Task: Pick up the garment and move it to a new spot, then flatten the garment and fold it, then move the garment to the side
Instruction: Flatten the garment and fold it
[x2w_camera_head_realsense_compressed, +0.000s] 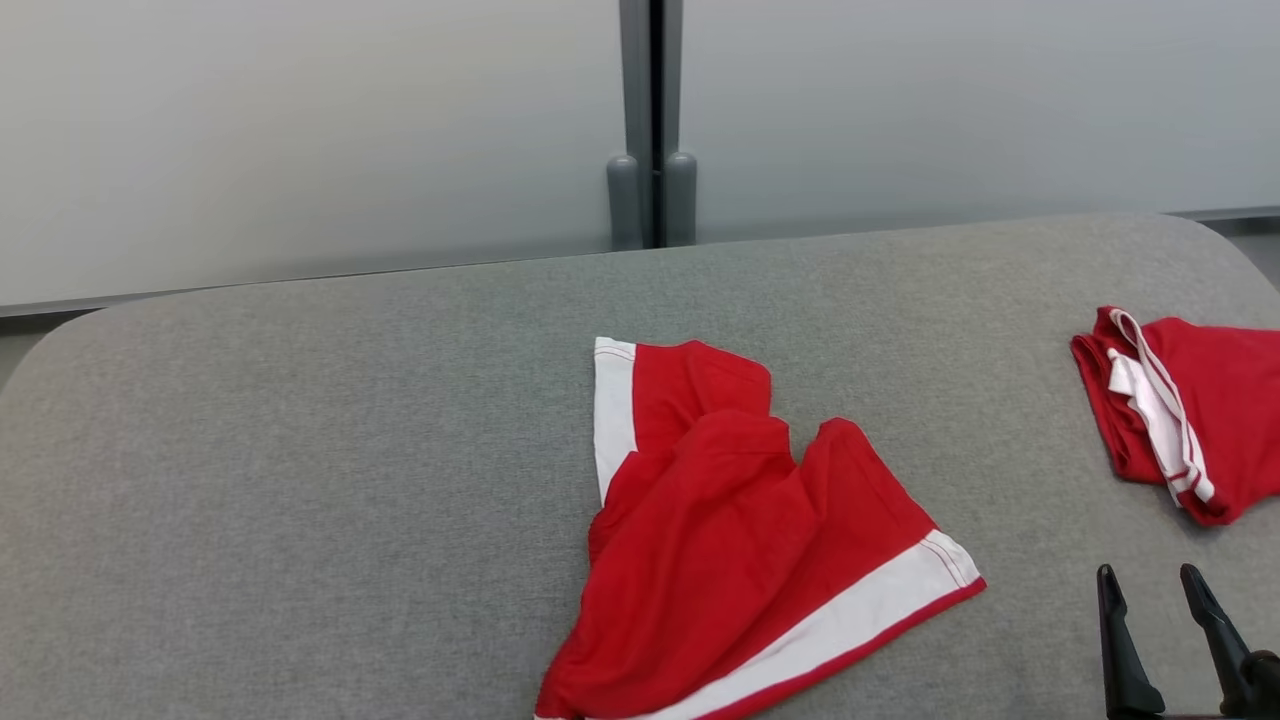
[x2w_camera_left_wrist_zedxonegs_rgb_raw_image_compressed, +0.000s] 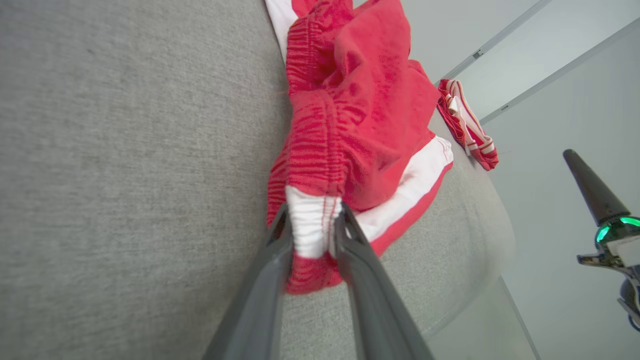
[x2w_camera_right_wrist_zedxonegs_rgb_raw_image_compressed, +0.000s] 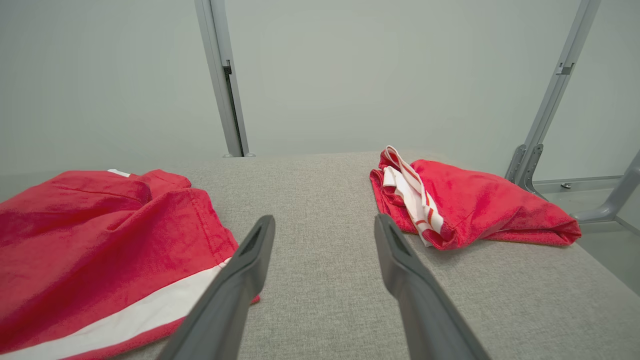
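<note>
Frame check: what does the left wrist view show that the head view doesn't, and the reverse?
Left wrist view: the left gripper opening around the white-trimmed corner of the crumpled red shorts. Head view: the right gripper with both fingers apart, and the grey post behind the table. Both: the shorts, the folded red garment and the grey table.

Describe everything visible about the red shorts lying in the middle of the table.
The red shorts look like soft knit cloth, with white side stripes edged in thin red lines and a gathered elastic waistband. They lie crumpled rather than flat on the gray table, with folds bunched toward the middle. The left pincer is opening around a white-striped corner at the waistband end; nothing else touches them.
</note>
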